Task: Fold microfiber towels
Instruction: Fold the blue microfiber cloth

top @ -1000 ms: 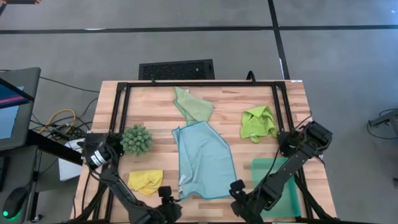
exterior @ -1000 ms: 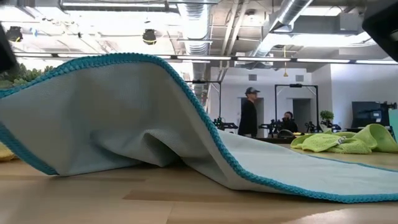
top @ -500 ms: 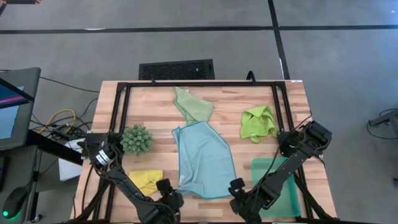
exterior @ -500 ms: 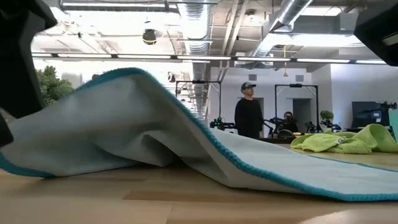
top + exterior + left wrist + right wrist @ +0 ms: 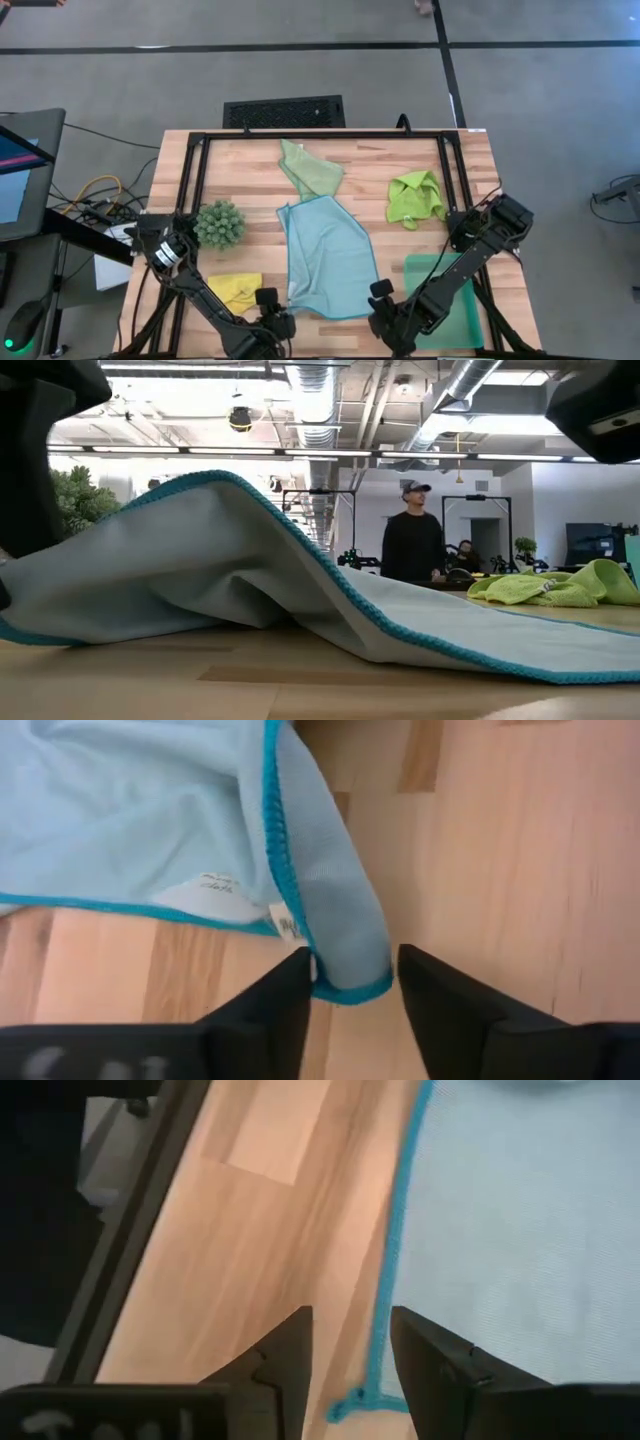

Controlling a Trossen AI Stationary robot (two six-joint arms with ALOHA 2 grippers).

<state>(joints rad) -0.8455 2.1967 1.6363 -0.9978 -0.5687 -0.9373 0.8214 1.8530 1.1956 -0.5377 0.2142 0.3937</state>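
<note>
High view: light blue towel [image 5: 328, 258] spread mid-table, bare wood either side. Left wrist view: left gripper [image 5: 352, 982] parted, straddling the near corner, unclamped. Right wrist view: right gripper [image 5: 350, 1342] parted over the teal hem, holding nothing.

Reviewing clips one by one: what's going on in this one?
Two robot arms are working on a light blue towel spread mid-table. The left claw and right claw sit at its two near corners, fingers open around the hem, nothing lifted yet. The yellow towel, lime towel and sage towel lie crumpled, untouched.
</note>
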